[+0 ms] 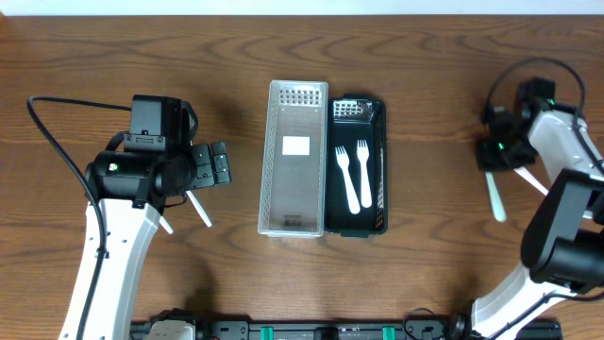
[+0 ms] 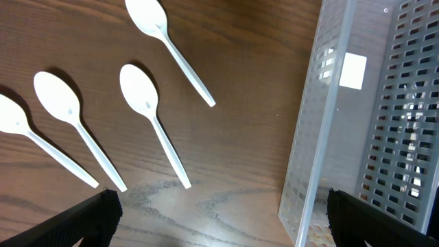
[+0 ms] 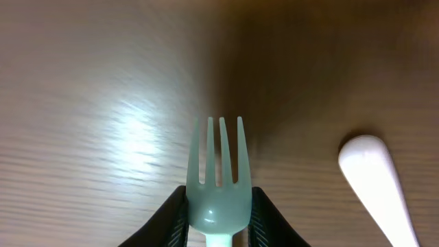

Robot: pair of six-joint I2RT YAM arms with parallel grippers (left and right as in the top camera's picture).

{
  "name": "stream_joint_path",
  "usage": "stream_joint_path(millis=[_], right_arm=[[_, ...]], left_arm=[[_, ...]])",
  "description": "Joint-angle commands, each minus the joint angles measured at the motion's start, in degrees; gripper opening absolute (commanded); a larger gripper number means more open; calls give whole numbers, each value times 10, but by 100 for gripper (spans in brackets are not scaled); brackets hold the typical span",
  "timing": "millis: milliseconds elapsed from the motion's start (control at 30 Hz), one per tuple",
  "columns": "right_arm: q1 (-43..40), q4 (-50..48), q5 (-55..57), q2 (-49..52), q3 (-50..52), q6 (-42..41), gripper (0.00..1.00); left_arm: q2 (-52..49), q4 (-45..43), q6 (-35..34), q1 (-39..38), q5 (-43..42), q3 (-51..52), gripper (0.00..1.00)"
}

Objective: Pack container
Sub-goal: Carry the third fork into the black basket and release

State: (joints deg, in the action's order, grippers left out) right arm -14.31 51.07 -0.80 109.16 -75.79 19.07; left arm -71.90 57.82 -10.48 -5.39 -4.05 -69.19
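My right gripper is shut on the head of a pale plastic fork, held just above the wood with its tines pointing away. In the overhead view the right gripper sits far right of the containers. A black slotted container holds two white forks. A clear slotted container stands beside it on the left, with only a white label inside. My left gripper hangs open over bare wood between several white spoons and the clear container.
A second white utensil lies on the table just right of the held fork. Two white utensils show near the right gripper in the overhead view. Spoon handles poke out from under the left arm.
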Motion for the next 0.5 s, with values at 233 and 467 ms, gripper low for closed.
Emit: stream_joint_path(millis=[233,467], right_arm=[[221,84,-11,-106,-176,-321,1],[353,41,23,-94,-181,-445,1]], left_arm=[[-1,0,3,2,7,-4,98],[-1,3,3,2,7,-4,98]])
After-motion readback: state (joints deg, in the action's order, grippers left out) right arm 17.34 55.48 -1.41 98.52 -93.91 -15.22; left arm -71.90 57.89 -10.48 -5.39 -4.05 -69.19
